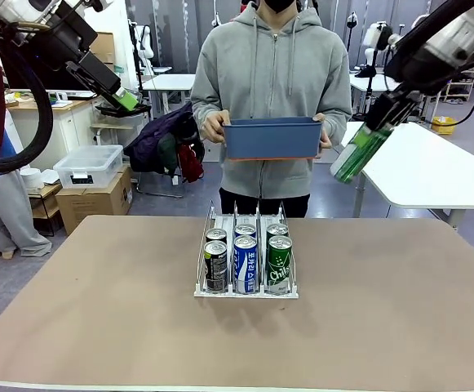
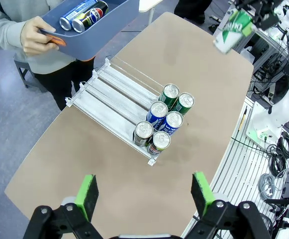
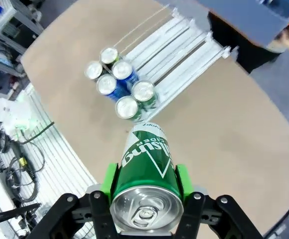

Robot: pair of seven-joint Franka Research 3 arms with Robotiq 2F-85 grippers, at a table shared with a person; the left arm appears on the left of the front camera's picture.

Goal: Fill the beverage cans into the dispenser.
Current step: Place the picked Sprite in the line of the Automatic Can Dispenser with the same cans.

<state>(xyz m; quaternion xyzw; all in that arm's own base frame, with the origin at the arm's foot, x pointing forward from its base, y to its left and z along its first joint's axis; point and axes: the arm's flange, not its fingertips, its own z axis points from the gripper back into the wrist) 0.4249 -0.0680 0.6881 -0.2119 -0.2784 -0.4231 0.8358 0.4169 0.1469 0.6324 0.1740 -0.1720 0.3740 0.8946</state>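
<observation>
The clear three-lane dispenser (image 1: 245,219) stands mid-table and holds several cans at its near end: black (image 1: 215,265), blue-and-white (image 1: 245,263) and green (image 1: 279,263). My right gripper (image 1: 374,129) hangs high at the right, shut on a green can (image 1: 358,153), whose silver top faces the right wrist camera (image 3: 145,211). My left gripper (image 1: 125,99) is raised at the upper left, open and empty, its green pads (image 2: 88,195) wide apart above the table. A person holds a blue bin (image 1: 272,137) behind the dispenser; two more cans (image 2: 83,13) lie inside it.
The brown table (image 1: 383,318) is bare around the dispenser (image 2: 117,94). The person's hands (image 1: 213,126) grip both ends of the bin at chest height. White tables, boxes and a clear storage bin (image 1: 89,166) stand beyond the far edge.
</observation>
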